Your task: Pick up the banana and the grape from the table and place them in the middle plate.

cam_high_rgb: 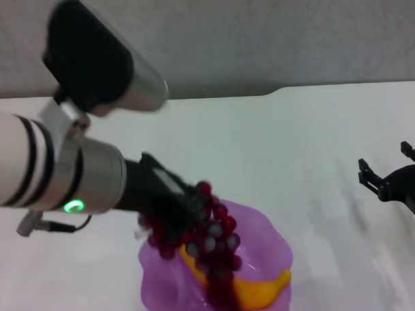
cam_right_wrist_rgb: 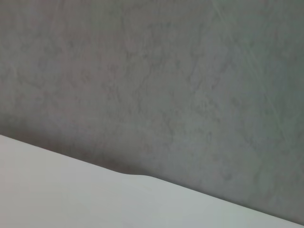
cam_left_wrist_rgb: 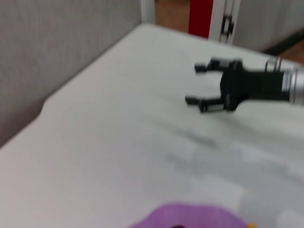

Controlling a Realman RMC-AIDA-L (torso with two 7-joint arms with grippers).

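The purple scalloped middle plate point(cam_high_rgb: 268, 239) sits at the near centre of the white table point(cam_high_rgb: 282, 146). The yellow-orange banana point(cam_high_rgb: 263, 290) lies in it. My left gripper point(cam_high_rgb: 186, 214) reaches in over the plate's left rim and is shut on the upper end of the dark red grape bunch point(cam_high_rgb: 217, 247). The bunch hangs above the plate and the banana. My right gripper point(cam_high_rgb: 389, 173) is open and empty, low over the table at the far right; it also shows in the left wrist view point(cam_left_wrist_rgb: 197, 85). The plate's rim point(cam_left_wrist_rgb: 190, 213) shows there too.
A grey wall point(cam_high_rgb: 258, 31) stands behind the table's far edge, which has a shallow notch point(cam_high_rgb: 277, 91). The right wrist view shows only that wall point(cam_right_wrist_rgb: 152, 71) and the table edge point(cam_right_wrist_rgb: 71, 190).
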